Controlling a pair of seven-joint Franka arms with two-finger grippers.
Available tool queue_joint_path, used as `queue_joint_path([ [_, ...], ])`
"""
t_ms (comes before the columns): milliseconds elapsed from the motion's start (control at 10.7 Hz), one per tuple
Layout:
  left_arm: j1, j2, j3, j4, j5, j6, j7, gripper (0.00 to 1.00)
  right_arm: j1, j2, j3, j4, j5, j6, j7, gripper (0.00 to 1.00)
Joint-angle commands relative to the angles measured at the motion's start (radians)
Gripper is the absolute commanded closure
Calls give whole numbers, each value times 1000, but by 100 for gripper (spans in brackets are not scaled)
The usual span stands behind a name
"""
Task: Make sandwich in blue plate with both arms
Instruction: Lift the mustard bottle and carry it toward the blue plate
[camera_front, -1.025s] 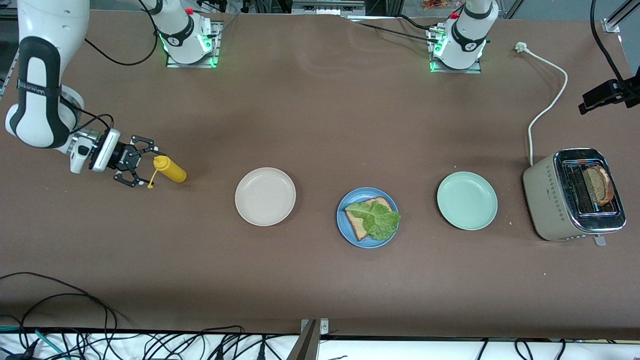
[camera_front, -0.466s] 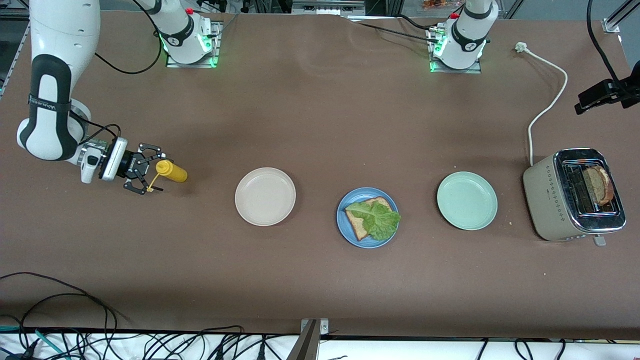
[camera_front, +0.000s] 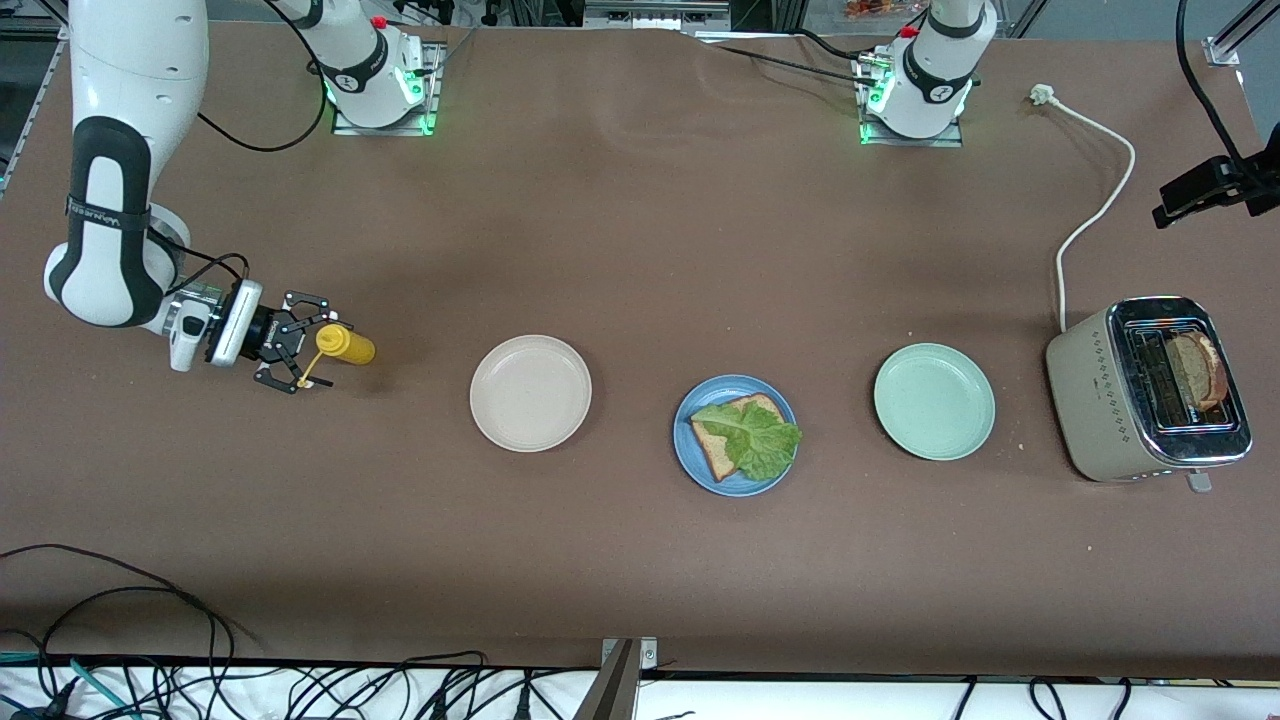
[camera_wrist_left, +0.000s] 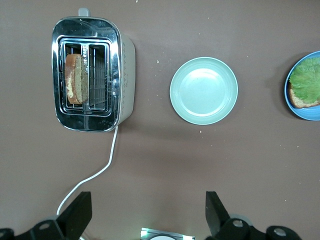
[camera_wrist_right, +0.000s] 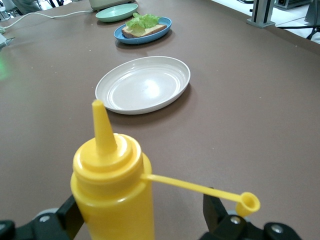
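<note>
Brown table (camera_front: 640, 250) | right gripper (camera_front: 300, 353) open around mustard bottle (camera_front: 346, 345) | left gripper (camera_wrist_left: 145, 220) open

The lettuce leaf (camera_front: 752, 436) hid much of the bread slice (camera_front: 718, 446) beneath it on the blue plate (camera_front: 690, 460). In the left wrist view that plate (camera_wrist_left: 306, 113) was cut off by the edge. The toaster (camera_front: 1100, 400) hid the lower part of its bread slice (camera_front: 1198, 370). The mustard bottle (camera_wrist_right: 115, 200) ran off the right wrist view's edge.
</note>
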Motion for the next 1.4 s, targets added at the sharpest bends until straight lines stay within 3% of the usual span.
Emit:
queue_joint_path([
  [0, -2, 8, 2, 27, -20, -11, -4, 0, -15, 25, 12, 21, 23, -37, -15, 0],
  [186, -2, 8, 2, 27, -20, -11, -4, 0, -15, 25, 12, 21, 23, -42, -15, 0],
  [280, -2, 8, 2, 27, -20, -11, -4, 0, -15, 25, 12, 19, 23, -43, -15, 8],
  [373, -2, 8, 2, 27, -20, -11, -4, 0, -15, 25, 12, 21, 23, -43, -15, 37],
  [466, -2, 8, 2, 27, -20, -11, -4, 0, -14, 25, 12, 21, 23, -52, -13, 83],
  [559, -2, 8, 2, 27, -20, -11, -4, 0, -14, 24, 12, 22, 23, -54, -12, 100],
  [932, -2, 8, 2, 27, -20, -11, -4, 0, 40, 8, -9, 169, -36, -48, 115, 100],
  [1304, -2, 8, 2, 27, -20, -11, -1, 0, 296, 4, -161, 411, -209, 12, 531, 100],
])
